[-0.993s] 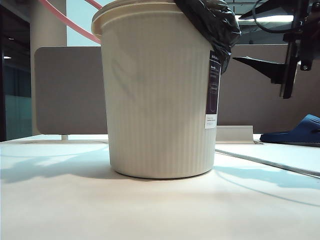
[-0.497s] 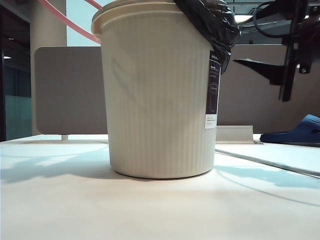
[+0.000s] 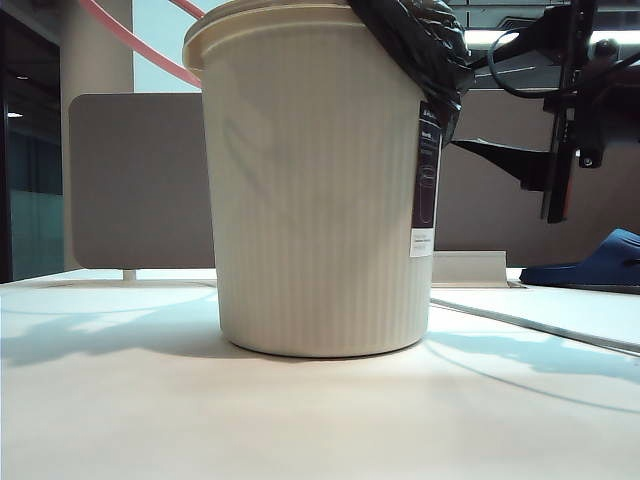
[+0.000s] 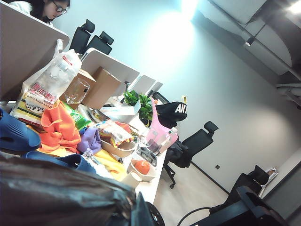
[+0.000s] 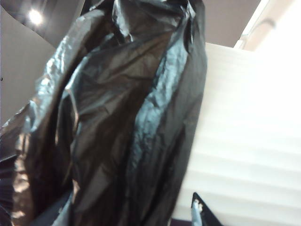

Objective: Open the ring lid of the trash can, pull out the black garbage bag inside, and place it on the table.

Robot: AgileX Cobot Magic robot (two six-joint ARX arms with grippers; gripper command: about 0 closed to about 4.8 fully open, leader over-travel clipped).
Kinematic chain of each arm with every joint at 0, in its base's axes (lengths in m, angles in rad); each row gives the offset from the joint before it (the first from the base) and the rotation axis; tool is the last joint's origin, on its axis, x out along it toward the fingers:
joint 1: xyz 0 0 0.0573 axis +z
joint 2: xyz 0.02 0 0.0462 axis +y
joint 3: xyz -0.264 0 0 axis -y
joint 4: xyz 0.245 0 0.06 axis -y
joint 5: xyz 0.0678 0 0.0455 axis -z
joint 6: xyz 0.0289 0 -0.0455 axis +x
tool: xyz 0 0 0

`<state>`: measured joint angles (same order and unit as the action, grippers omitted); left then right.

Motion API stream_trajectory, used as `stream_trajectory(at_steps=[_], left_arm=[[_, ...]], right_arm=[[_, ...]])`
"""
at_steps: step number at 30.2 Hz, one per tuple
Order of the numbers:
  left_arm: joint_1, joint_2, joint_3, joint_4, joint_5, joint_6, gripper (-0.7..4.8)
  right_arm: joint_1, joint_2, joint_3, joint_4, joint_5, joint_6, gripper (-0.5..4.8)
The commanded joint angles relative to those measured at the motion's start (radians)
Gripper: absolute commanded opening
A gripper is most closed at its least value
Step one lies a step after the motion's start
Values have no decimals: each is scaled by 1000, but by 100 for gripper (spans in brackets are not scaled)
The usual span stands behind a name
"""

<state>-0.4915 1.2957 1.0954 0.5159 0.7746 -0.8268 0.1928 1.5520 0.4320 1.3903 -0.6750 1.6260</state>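
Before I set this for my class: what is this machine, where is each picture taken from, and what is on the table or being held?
It is a robot with two arms, each ending in a two-finger pincer. One picture comes from a fixed camera low on the table; the other two from cameras on the wrists. On the table stands a ribbed cream trash can, with a black garbage bag spilling over its rim. The salmon-pink ring lid is raised behind it. The right pincer hangs open beside the bag, not touching it. The left pincer is out of sight and shut; what it holds cannot be told. A blue slipper lies further back.
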Motion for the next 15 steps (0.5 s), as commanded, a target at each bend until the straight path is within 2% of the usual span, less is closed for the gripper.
stream_trajectory(at_steps=[1, 15], left_arm=[[-2, -5, 8, 21, 8, 8, -6], [-2, -5, 8, 17, 8, 8, -6]], right_arm=[[3, -3, 12, 21, 8, -6, 306], [27, -2, 24, 21, 29, -7, 296]])
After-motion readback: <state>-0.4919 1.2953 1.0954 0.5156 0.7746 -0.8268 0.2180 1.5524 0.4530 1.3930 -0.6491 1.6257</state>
